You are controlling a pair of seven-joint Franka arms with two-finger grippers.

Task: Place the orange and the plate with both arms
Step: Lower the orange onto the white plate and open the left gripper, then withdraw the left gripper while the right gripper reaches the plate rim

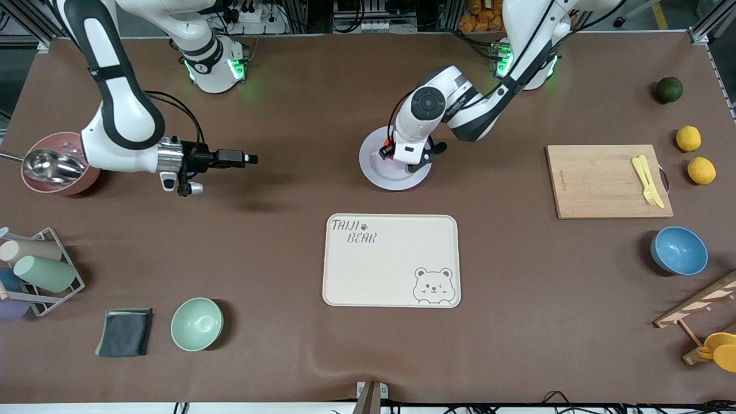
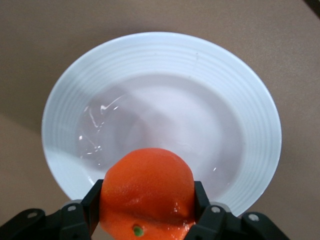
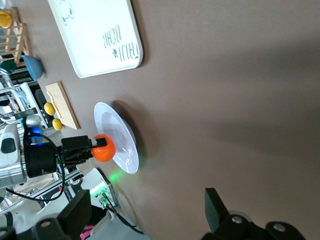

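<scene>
The pale lavender-white plate (image 1: 372,168) lies on the brown table, farther from the front camera than the cream tray. My left gripper (image 1: 409,165) hangs over the plate and is shut on the orange (image 2: 147,192). In the left wrist view the fruit sits between both fingers of that gripper (image 2: 147,202), above the plate's rim (image 2: 160,45). The right wrist view shows the orange (image 3: 104,148) just above the plate (image 3: 120,137). My right gripper (image 1: 250,158) is held slanted over bare table between the pink bowl and the plate. It shows open and empty in its own wrist view (image 3: 147,212).
The cream bear-print tray (image 1: 391,260) lies nearer the camera than the plate. A cutting board (image 1: 598,181) with a yellow fork, two lemons (image 1: 688,138), a dark green fruit (image 1: 669,89) and a blue bowl (image 1: 678,250) are at the left arm's end. A pink bowl (image 1: 54,172), cup rack, cloth and green bowl (image 1: 196,324) are at the right arm's end.
</scene>
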